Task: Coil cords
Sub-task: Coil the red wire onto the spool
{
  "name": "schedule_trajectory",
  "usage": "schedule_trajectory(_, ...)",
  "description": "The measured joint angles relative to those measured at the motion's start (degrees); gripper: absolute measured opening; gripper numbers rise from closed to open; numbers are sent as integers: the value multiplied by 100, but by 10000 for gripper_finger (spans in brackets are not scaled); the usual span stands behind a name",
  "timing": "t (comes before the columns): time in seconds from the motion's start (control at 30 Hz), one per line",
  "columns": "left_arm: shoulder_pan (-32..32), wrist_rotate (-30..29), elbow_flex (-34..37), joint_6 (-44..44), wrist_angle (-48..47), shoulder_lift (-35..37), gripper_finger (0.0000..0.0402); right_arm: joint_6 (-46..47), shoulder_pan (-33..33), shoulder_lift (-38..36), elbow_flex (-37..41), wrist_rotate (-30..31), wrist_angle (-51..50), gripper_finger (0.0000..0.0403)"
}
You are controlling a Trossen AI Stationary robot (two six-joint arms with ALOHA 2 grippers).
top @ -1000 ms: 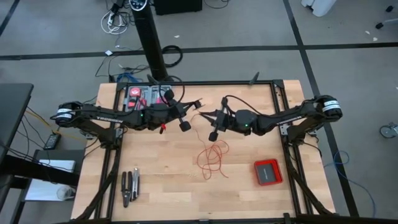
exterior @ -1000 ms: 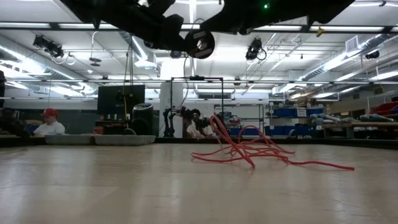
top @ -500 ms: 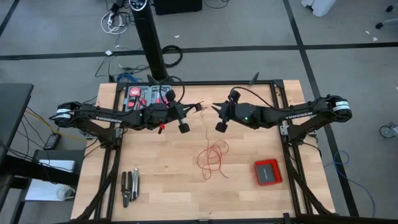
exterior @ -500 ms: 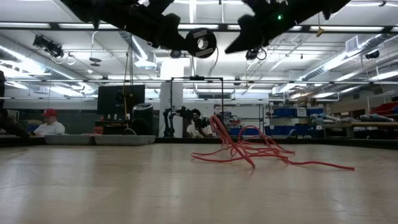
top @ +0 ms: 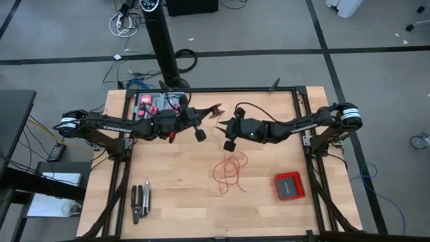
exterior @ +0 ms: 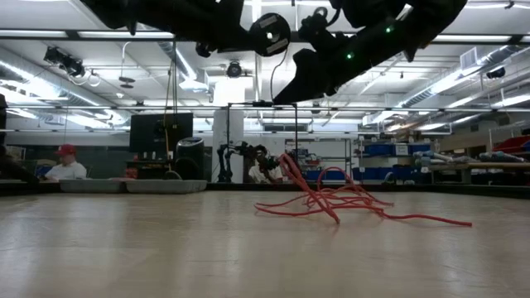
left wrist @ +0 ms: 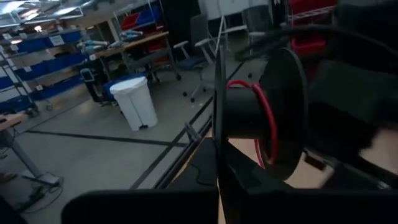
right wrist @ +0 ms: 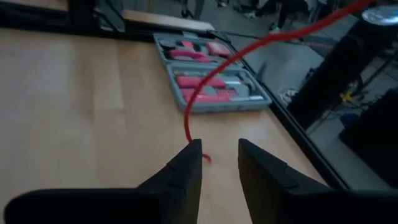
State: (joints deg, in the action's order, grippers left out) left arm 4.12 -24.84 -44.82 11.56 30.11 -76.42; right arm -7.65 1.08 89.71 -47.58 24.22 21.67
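A thin red wire lies in loose loops (top: 228,168) on the wooden table (top: 175,202), and the low view shows the same heap (exterior: 331,199). One strand (right wrist: 236,53) rises from it to a small black spool (left wrist: 261,124), which has a few red turns on its core. My left gripper (top: 213,111) is shut on the spool and holds it high above the table's middle. My right gripper (right wrist: 217,162) is open just right of the spool. It tips downward, and the strand passes its left fingertip. My left gripper holds the black spool by its near flange (left wrist: 219,137), which stands edge-on between the fingers. The gripper points level toward the table's right. The spool is clear of the table with its axis level. My right gripper has the strand (right wrist: 188,134) at one fingertip; whether they touch I cannot tell.
A grey tool case (top: 158,104) with red tools lies at the far left, behind the left arm. A flat red box (top: 289,185) sits near right, and pliers (top: 140,202) lie near left. Bare wood surrounds the wire heap.
My right gripper swung toward the far edge, then came down and toward the table's left, close to the spool, with its fingers tipped downward. The wire heap on the table has kept its place.
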Motion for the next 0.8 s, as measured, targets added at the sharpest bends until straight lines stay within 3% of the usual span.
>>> schedule_trajectory(0.8, 0, 155, 2, -24, 393, 2, 0, 29, -5, 26, 409, 18, 932, 64)
